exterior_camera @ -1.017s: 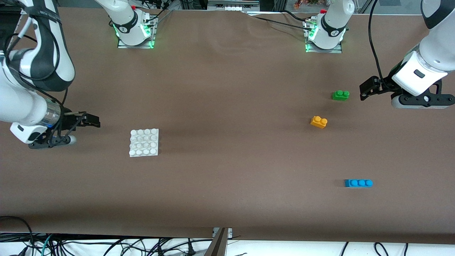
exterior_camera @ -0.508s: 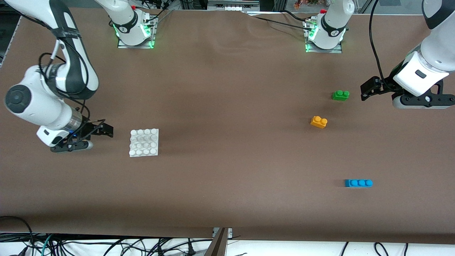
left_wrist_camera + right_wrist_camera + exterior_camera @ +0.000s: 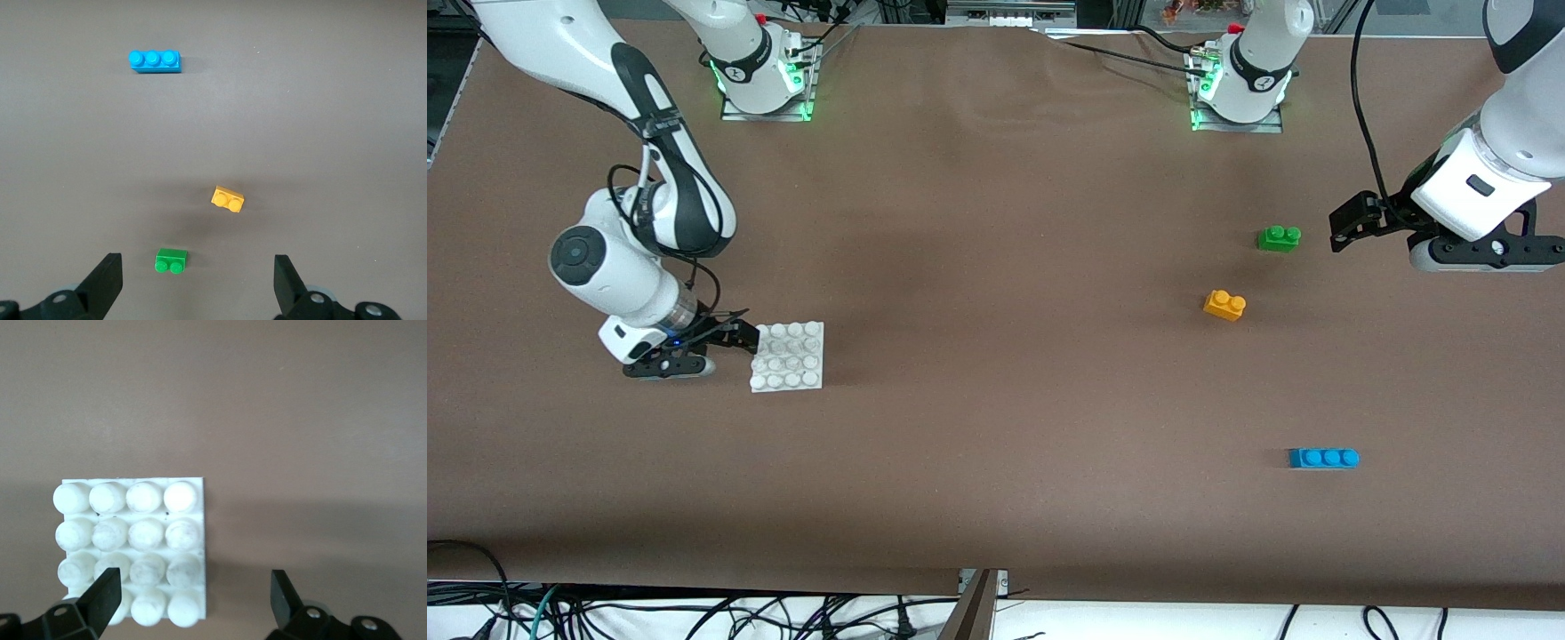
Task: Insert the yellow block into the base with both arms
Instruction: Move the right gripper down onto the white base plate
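With the right gripper [image 3: 740, 339] spread wide at the flat white studded plastic base [image 3: 787, 356], straddle its edge squarely, while the left gripper [image 3: 1347, 224], also wide, waits high above the table, away from the small orange-yellow plastic block [image 3: 1224, 305].

Even, bright overhead light, soft shadows beside the bricks, all views sharp.
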You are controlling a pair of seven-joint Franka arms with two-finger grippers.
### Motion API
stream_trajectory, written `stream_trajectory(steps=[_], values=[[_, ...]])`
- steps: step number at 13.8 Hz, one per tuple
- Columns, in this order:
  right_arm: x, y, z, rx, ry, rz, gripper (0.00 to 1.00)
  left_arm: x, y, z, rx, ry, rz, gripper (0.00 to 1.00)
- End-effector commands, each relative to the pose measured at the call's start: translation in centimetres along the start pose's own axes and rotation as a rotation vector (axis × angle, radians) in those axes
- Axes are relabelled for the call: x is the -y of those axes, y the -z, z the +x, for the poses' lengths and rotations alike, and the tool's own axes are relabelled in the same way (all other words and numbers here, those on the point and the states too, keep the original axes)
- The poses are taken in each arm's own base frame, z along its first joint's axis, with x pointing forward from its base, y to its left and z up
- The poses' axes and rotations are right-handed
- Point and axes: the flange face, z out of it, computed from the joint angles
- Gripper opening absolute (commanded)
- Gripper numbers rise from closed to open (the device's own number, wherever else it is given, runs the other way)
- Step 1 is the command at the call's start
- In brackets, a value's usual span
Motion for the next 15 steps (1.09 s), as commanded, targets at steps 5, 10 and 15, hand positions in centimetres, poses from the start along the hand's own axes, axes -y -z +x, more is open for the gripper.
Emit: stream_trajectory(steps=[5,10,15], values=[[1.0,-4.4,-0.4,-0.029,-0.075,0.015,0.99,0.2,0.5,0.2,0.006,0.005,0.0,1.0],[1.5,-6.1,-0.7,-0.034,-0.094,0.028,0.99,0.2,0.5,0.2,0.01,0.005,0.001,1.0],[1.4,-7.0,-0.7,-0.037,-0.1,0.031,0.98,0.2,0.5,0.2,0.01,0.005,0.001,1.0]])
